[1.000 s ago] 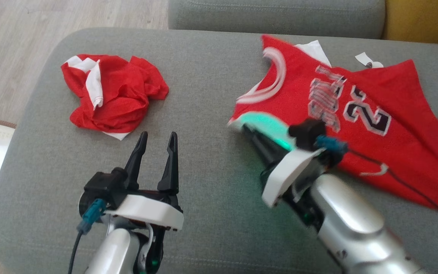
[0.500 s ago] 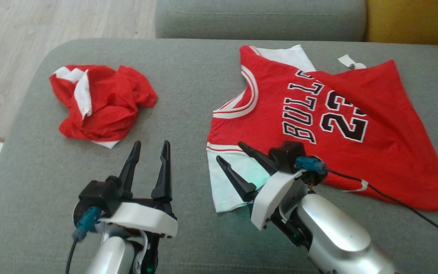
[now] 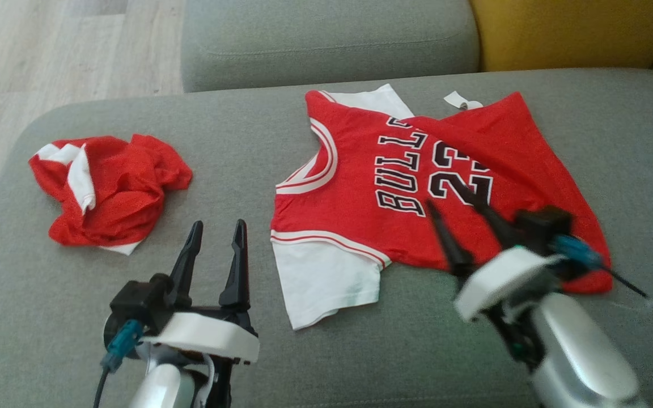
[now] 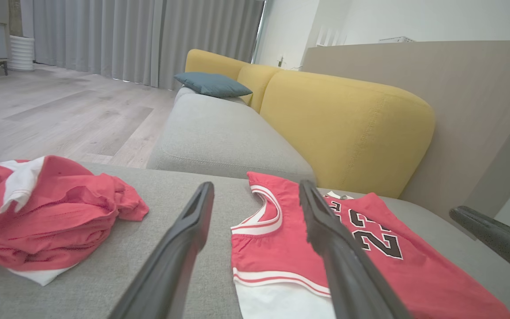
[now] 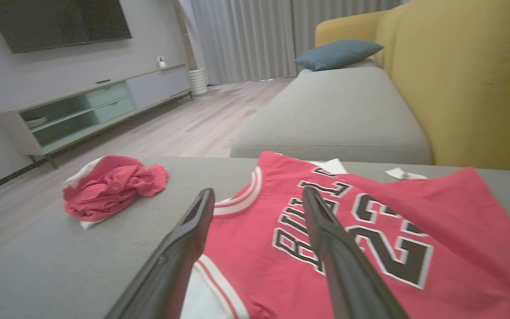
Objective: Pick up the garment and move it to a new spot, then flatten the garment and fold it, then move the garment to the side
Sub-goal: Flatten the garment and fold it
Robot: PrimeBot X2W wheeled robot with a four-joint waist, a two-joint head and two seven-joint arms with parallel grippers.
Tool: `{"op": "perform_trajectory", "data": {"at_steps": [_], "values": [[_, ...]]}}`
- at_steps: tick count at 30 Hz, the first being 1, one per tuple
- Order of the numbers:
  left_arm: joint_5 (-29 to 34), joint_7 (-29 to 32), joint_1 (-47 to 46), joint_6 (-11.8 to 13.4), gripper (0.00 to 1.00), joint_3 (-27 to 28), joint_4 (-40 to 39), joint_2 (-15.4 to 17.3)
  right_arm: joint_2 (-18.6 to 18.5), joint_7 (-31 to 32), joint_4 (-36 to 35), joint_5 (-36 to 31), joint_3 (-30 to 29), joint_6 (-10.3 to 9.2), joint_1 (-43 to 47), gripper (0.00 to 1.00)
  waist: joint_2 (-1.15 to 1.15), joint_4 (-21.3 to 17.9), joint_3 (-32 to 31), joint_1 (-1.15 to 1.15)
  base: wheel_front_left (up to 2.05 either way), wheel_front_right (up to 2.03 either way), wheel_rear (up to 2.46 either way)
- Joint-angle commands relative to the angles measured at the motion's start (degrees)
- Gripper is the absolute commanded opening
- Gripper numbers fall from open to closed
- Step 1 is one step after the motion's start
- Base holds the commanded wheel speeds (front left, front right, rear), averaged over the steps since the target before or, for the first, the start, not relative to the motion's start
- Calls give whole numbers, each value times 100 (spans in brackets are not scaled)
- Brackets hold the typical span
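Noted crumpled red bundle (image 3: 108, 195) at left, then left gripper (image 3: 217, 224) near, fingers spread and empty. Found jersey (image 3: 360, 192) lying mostly flat right of centre on grey cushion (image 3: 236, 141), right gripper (image 3: 448, 196) over its near edge, fingers apart. Judged light, limp, wrinkle-prone; best pinched at corners or shoulders.

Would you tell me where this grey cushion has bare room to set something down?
Bare strip of grey cushion between the crumpled red garment and the Bulls jersey, ahead of the open left gripper. Another bare patch lies right of the jersey's hem. Crowded: centre-right, where the open right gripper hangs over the jersey.
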Motion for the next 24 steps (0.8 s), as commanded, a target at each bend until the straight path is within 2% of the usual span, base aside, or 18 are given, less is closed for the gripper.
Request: {"op": "perform_trajectory", "data": {"at_steps": [1, 5, 11, 20, 24], "values": [[47, -31, -192, 26, 100, 195, -223, 25, 4, -6, -350, -157, -284, 21, 139, 100, 0, -76, -2, 0, 0, 0, 0], [43, -31, -145, 0, 100, 142, -149, 25, 58, -104, -736, -440, -1179, 21, 699, 100, 0, -180, 31, 0, 0, 0, 0], [-20, -31, -80, -4, 100, 88, -81, 25, 279, -502, -1159, -866, -2134, 21, 1367, 100, 0, -308, 97, 0, 0, 0, 0], [-35, -31, -109, -19, 100, 41, -19, 25, 420, -744, -1207, -1003, -2337, 21, 1548, 100, 0, -398, 163, 0, 0, 0, 0], [-29, -31, -126, -50, 100, -204, 451, 25, 430, -762, -1220, -1010, -2422, 21, 1489, 100, 0, -421, 211, 0, 0, 0, 0]]}}
